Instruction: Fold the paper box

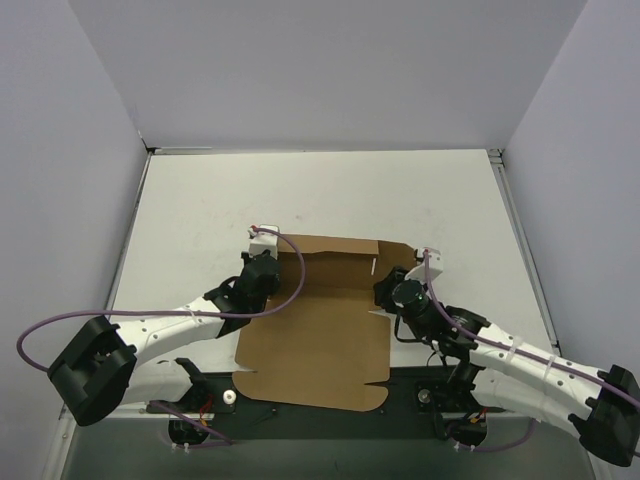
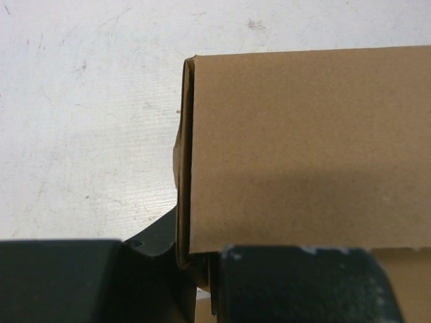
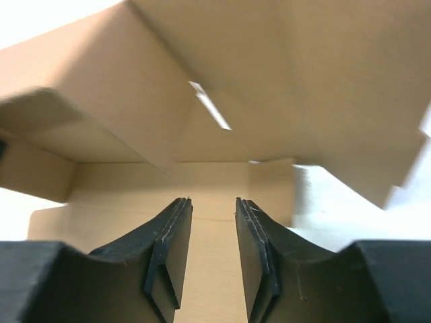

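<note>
I see the paper box [image 1: 320, 345] lying lengthwise away from the arm bases [image 1: 190, 428] — left gripper [image 2: 196, 266] pinches its wall, right gripper [image 3: 212, 229] parted, empty.

Robotics lab cell here: scuffed white worktop [image 1: 320, 200], plain pale panels [image 1: 330, 70] boxing it left, right and far, two cabled arms [image 1: 170, 325] bolted at the near edge.

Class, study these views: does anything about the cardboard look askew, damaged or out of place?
The brown cardboard paper box lies slightly rotated on the white table, its near flap overlapping the dark strip at the near edge. No tears show.
</note>
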You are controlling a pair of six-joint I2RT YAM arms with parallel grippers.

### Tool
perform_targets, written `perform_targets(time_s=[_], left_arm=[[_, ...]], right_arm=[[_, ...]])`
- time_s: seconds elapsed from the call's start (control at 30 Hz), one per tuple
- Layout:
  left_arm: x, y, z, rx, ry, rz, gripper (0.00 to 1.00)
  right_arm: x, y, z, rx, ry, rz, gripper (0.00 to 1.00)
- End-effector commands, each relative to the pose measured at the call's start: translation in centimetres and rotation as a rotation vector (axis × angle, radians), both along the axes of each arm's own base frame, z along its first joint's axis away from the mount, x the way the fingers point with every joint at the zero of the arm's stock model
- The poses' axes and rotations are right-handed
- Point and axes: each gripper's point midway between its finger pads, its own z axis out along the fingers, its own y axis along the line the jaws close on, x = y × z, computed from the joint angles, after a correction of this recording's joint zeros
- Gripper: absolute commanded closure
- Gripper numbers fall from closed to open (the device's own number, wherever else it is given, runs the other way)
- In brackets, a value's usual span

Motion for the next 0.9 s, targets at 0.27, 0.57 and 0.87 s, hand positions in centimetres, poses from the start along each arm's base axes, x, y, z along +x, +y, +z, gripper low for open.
perform_targets(time_s=[0.27,0.57,0.87], left_arm=[[-1.1,0.5,-1.8,0.044,0.066,-0.032,1.00],[-1.2,0.7,-1.6,0.048,0.062,-0.026,1.00],[-1.1,0.4,-1.8,0.041,0.064,-0.033,1.00]], right_arm=[[1.9,-5.2,-7.0,-0.032,0.247,-0.135,0.78],[2.1,-3.0,-8.9,0.035,0.307,-0.050,0.83],[2.3,0.7,-7.2,0.022,0.232,0.043,0.85]])
